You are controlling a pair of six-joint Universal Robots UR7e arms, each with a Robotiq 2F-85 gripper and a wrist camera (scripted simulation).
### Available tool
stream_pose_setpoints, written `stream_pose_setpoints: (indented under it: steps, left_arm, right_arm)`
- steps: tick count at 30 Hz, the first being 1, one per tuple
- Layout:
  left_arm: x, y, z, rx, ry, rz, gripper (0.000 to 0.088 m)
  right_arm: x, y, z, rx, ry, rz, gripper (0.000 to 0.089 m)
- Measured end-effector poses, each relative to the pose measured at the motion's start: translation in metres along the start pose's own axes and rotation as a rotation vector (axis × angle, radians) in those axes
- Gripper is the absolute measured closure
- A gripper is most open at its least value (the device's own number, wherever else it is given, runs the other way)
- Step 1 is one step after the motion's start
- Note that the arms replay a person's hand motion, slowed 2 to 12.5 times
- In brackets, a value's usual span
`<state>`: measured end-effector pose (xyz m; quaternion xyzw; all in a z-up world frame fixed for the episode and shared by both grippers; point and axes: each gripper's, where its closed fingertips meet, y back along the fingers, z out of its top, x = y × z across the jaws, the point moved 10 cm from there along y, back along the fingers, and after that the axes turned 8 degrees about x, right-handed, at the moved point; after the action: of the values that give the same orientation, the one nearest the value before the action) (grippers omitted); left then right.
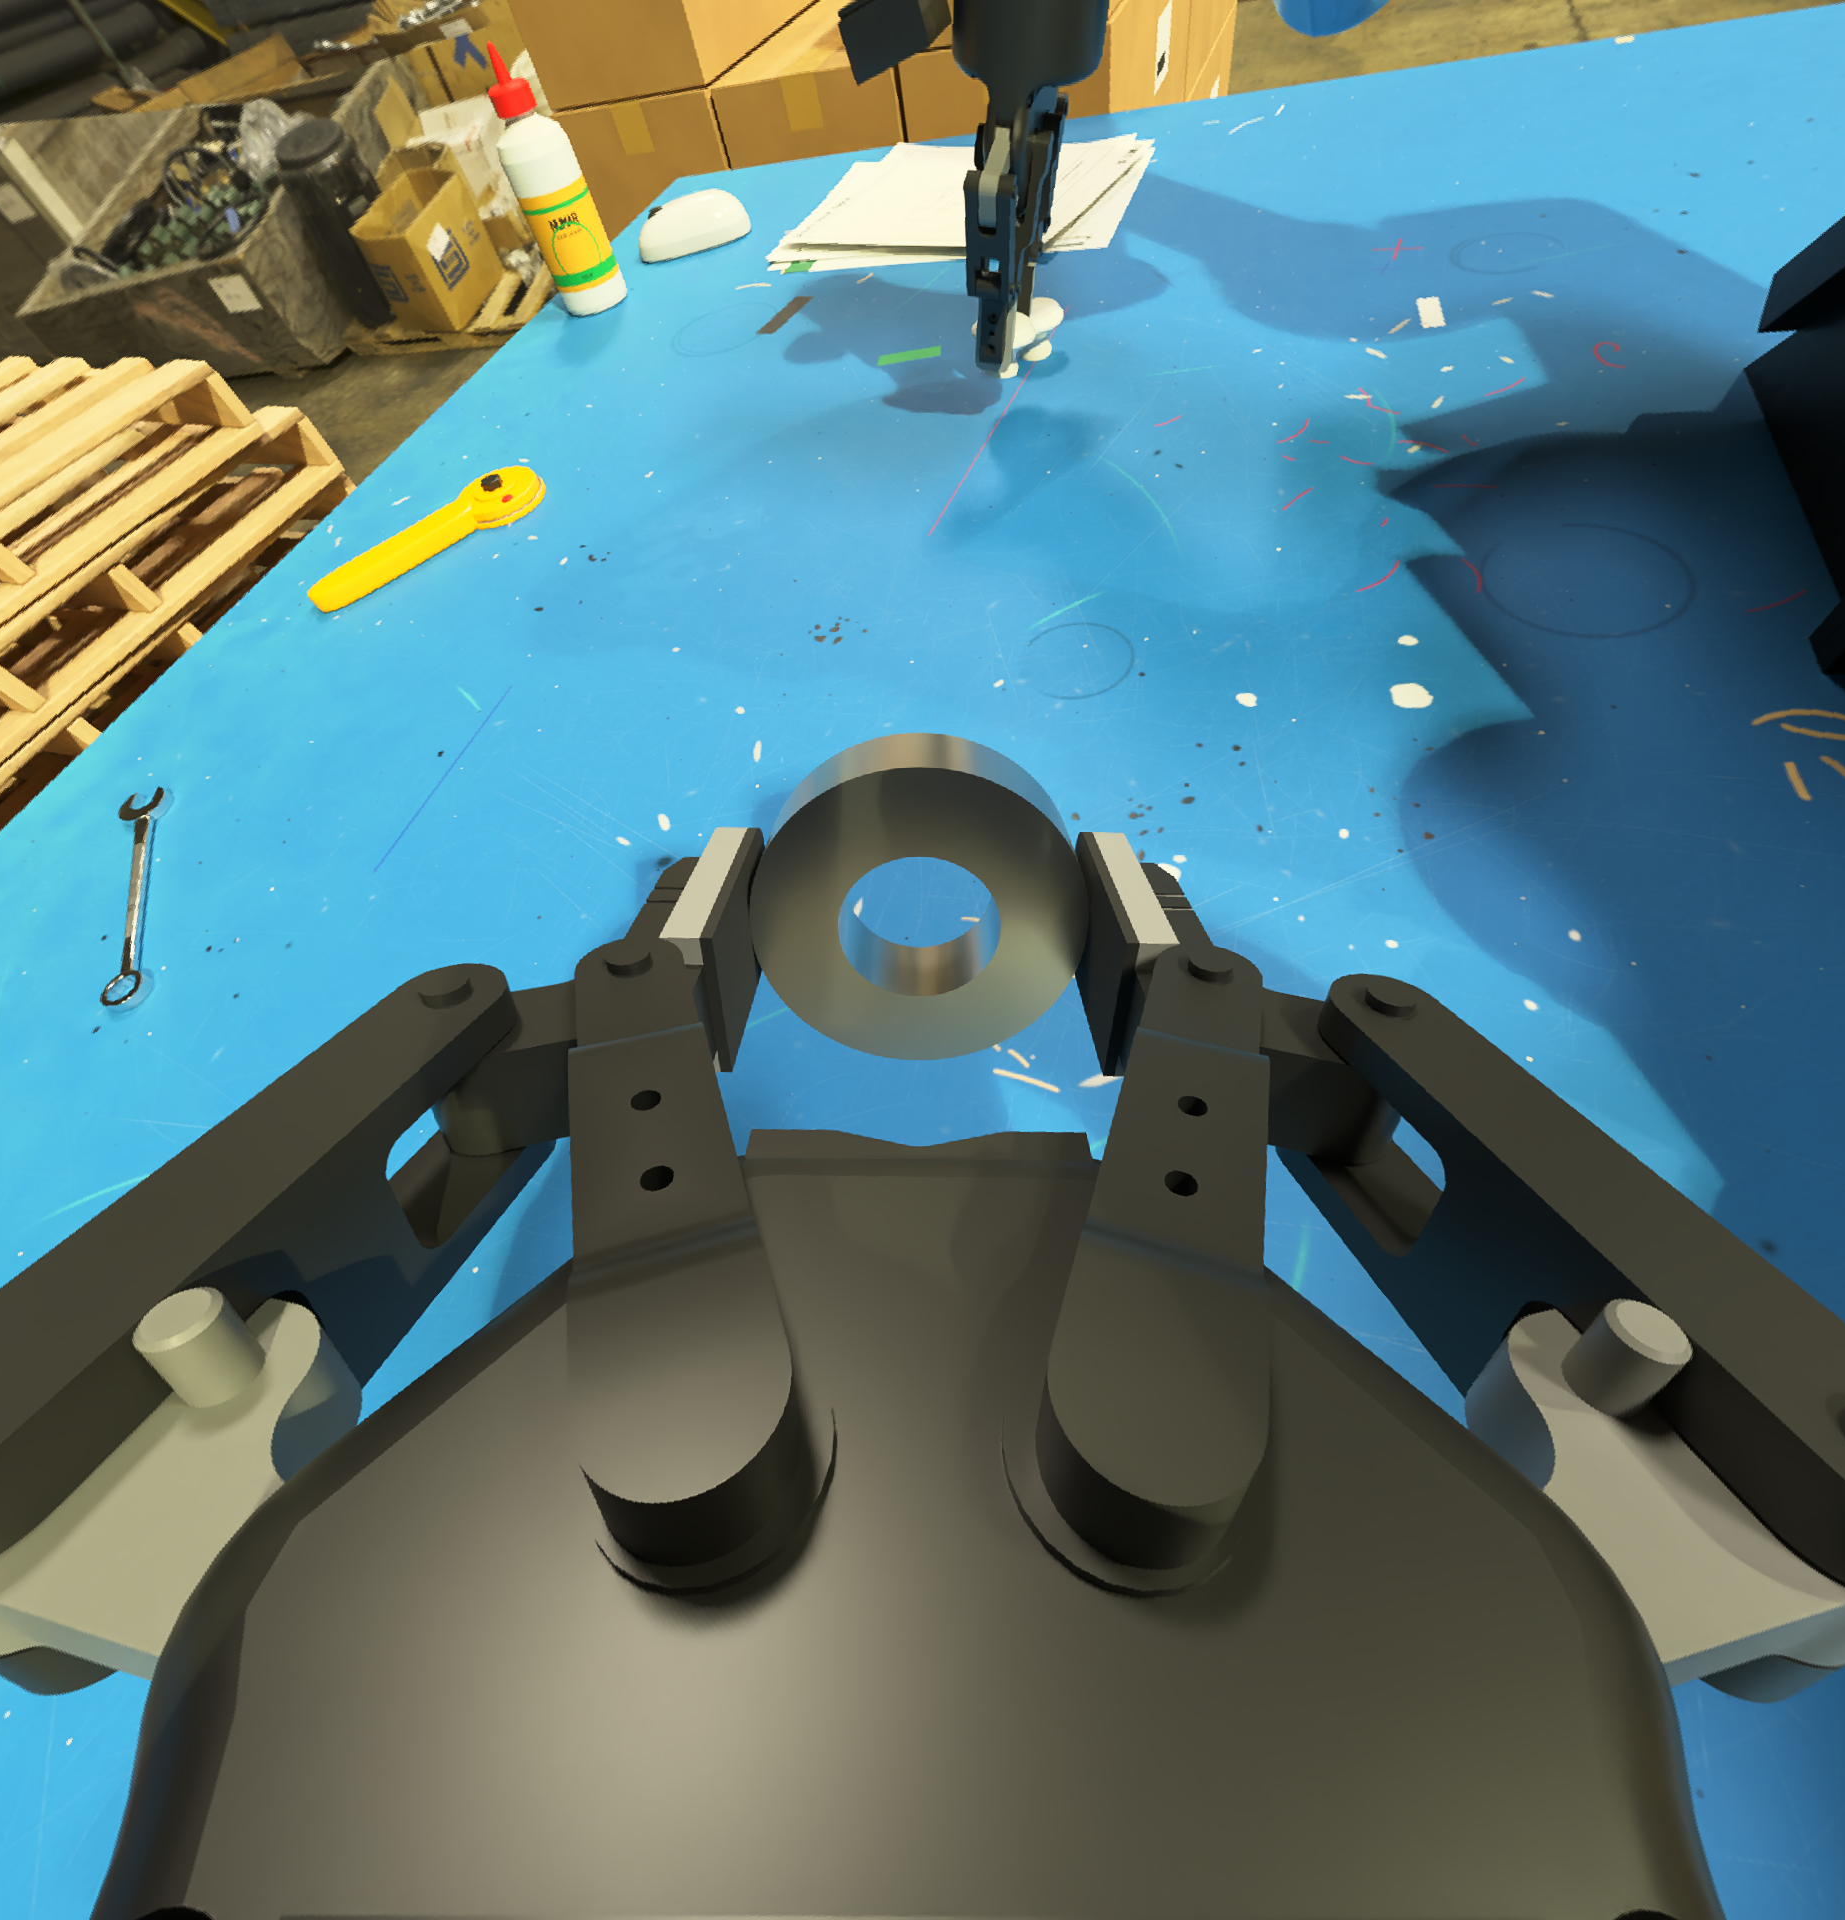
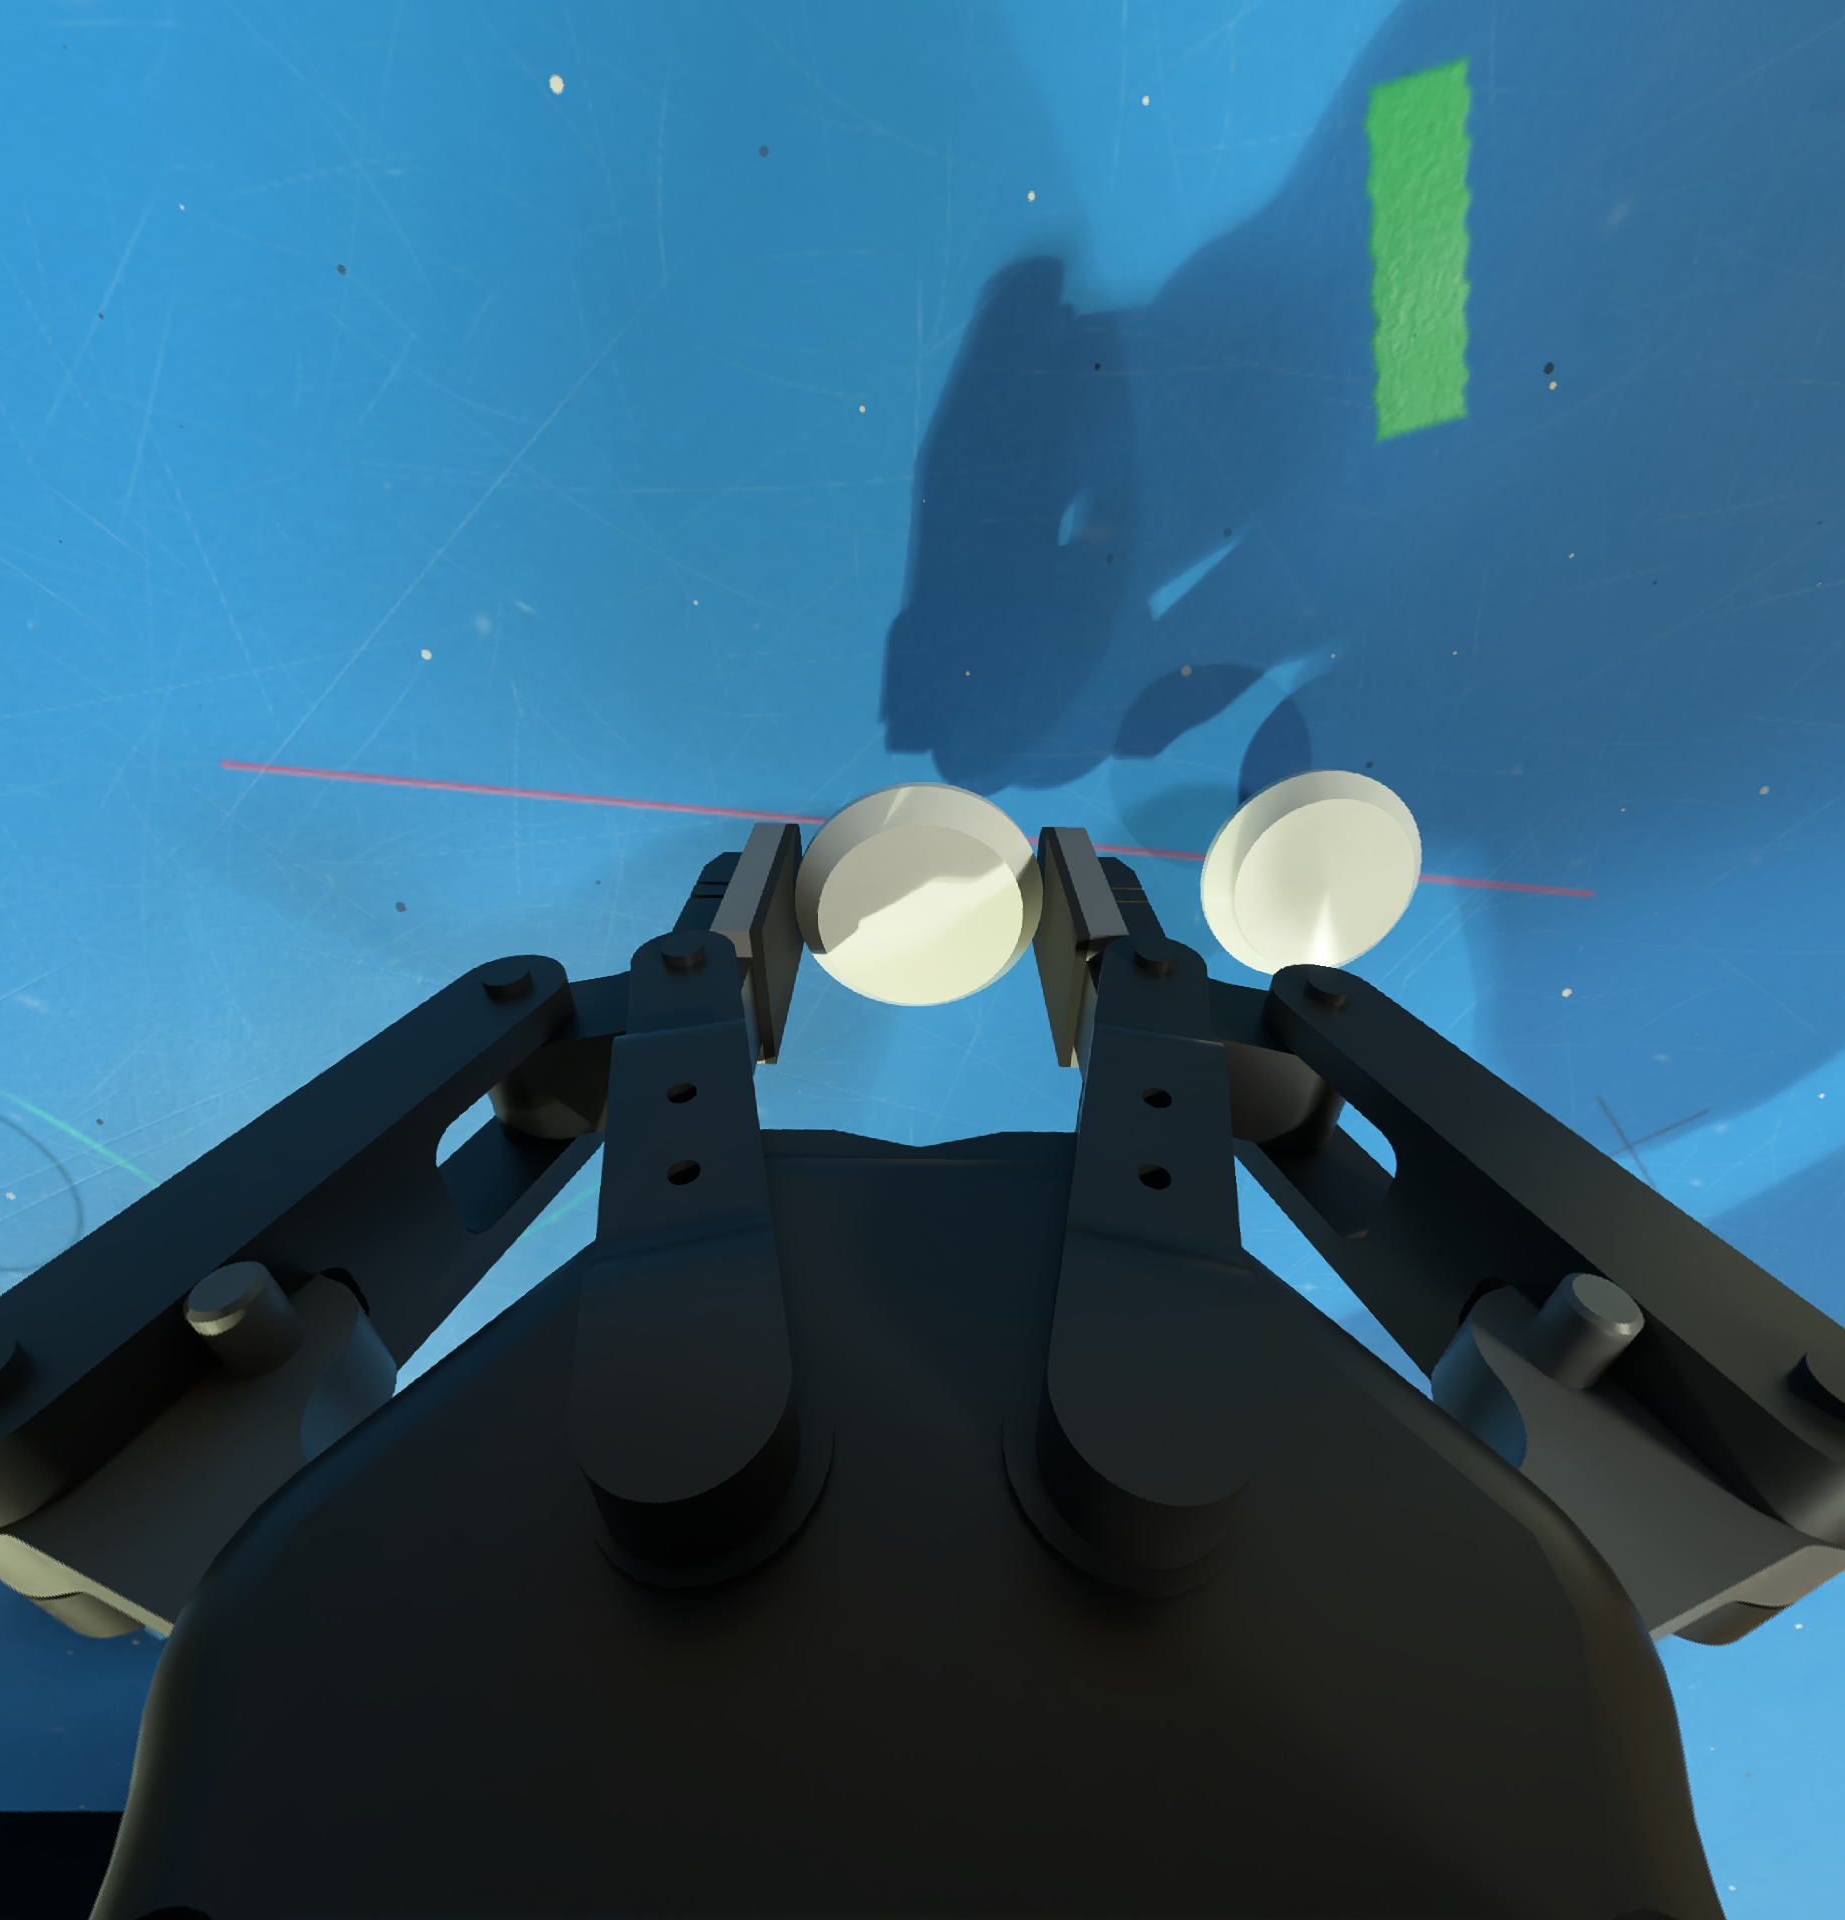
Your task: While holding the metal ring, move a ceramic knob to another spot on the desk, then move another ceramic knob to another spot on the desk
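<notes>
The blue desk (image 1: 689,727) carries scratches, paint flecks and a green tape strip (image 2: 1417,249); its far edge borders wooden pallets (image 1: 87,540) and cardboard boxes (image 1: 752,94). At the far side of the desk lies a stack of white papers (image 1: 897,197), with a white computer mouse (image 1: 692,222) beside it and a white glue bottle (image 1: 556,192) with a red nozzle and a yellow-green printed label standing at the desk edge. A yellow rotary cutter (image 1: 424,538) and a small steel wrench (image 1: 137,896) lie toward the left edge, well apart from each other. The left gripper (image 1: 918,914) is closed partway on the metal ring (image 1: 916,894), both pads pressed against its outer wall, with the ring's bore facing the camera and the ring held clear above the desk. The right gripper (image 2: 918,904) is closed partway on a ceramic knob (image 2: 916,896), one pad on each side of its round white body. A second ceramic knob (image 2: 1311,871) sits just beside the right-hand finger (image 2: 1079,904), on a thin red line marked on the desk. In the left wrist view both knobs appear at the far gripper's tips, near the papers.
</notes>
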<state>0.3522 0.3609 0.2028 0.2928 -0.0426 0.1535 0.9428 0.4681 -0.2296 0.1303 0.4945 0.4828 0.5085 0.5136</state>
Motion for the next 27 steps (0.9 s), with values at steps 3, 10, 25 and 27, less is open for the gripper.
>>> stream_pose_setpoints:
  steps: [3,10,25,27]
  left_arm:
    - [0.0,0.0,0.0,0.002,0.0,0.0,0.0363]
    - [0.001,0.0,-0.001,0.0,0.002,-0.001,0.0363]
    - [0.002,0.002,-0.002,-0.004,0.005,0.001,0.0363]
    - [0.002,0.002,-0.002,-0.004,0.005,0.001,0.0363]
  right_arm:
    - [0.0,-0.002,0.0,0.001,-0.002,0.0,0.0493]
    - [-0.001,-0.008,0.002,0.001,-0.011,-0.006,0.0493]
    - [-0.005,-0.016,0.004,-0.009,-0.029,-0.013,0.0493]
    - [-0.005,-0.018,0.004,-0.011,-0.03,-0.011,0.0493]
